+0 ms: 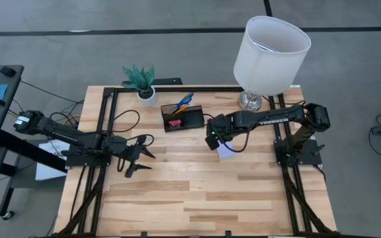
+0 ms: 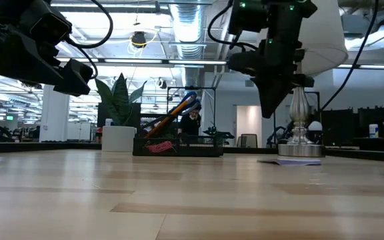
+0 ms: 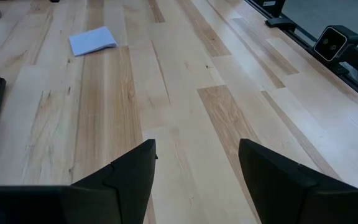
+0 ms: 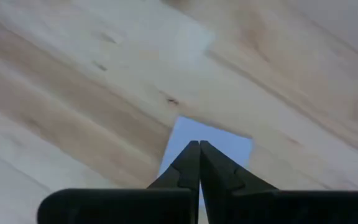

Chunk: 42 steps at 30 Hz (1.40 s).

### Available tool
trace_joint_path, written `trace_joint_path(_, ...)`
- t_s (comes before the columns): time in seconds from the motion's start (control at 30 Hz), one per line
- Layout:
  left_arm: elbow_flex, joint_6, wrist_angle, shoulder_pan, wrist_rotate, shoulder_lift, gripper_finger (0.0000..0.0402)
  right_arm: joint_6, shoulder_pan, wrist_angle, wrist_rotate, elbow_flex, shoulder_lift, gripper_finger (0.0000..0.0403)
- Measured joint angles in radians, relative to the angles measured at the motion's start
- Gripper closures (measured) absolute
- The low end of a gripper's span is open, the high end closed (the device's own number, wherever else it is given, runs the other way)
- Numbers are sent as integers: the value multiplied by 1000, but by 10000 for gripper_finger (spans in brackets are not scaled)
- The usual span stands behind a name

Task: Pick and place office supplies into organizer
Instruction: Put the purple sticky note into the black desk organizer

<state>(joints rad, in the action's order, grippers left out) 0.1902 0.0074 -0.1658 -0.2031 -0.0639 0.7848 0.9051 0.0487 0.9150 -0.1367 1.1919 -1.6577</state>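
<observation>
The pale blue note pad (image 1: pixel 225 151) lies flat on the table and also shows in the low view (image 2: pixel 291 161) and the left wrist view (image 3: pixel 92 40). My right gripper (image 1: pixel 213 141) hangs above its edge, fingers shut and pointing down (image 4: pixel 199 145), clear of the pad (image 4: pixel 229 144) and the table (image 2: pixel 269 107). The black organizer (image 1: pixel 182 118) stands at the far middle, with orange pencils, blue-handled scissors (image 1: pixel 185 100) and a pink eraser (image 1: pixel 174 123) inside. My left gripper (image 1: pixel 140 164) waits open at the table's left (image 3: pixel 197 149). The pen and clip are not visible.
A white lamp (image 1: pixel 270 46) stands at the far right, its metal base (image 2: pixel 299 143) just behind the note pad. A small plant in a white pot (image 1: pixel 142 84) sits at the far left, next to the organizer. Bare wood fills the table's near half (image 1: pixel 197 198).
</observation>
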Motion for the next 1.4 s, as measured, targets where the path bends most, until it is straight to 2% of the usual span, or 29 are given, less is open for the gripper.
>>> trace_joint_path(0.13, 0, 0, 0, 0, 0, 0, 178, 2, -24, -75, 5, 0, 0, 397)
trace_joint_path(0.6, 0, 0, 0, 0, 0, 0, 178, 3, -81, -573, 5, 0, 1, 393)
trace_joint_path(0.73, 0, 0, 0, 0, 0, 0, 178, -6, -86, -556, 5, 0, 9, 393)
trace_joint_path(0.9, 0, 0, 0, 0, 0, 0, 178, -202, -104, -516, -8, 0, 11, 393)
trace_joint_path(1.03, 0, 0, 0, 0, 0, 0, 178, -252, -145, -466, -95, 0, 12, 393)
trace_joint_path(1.17, 0, 0, 0, 0, 0, 0, 178, -317, -207, -394, -251, 0, 11, 393)
trace_joint_path(1.4, 0, 0, 0, 0, 0, 0, 178, -180, -307, -230, -488, -1, 11, 393)
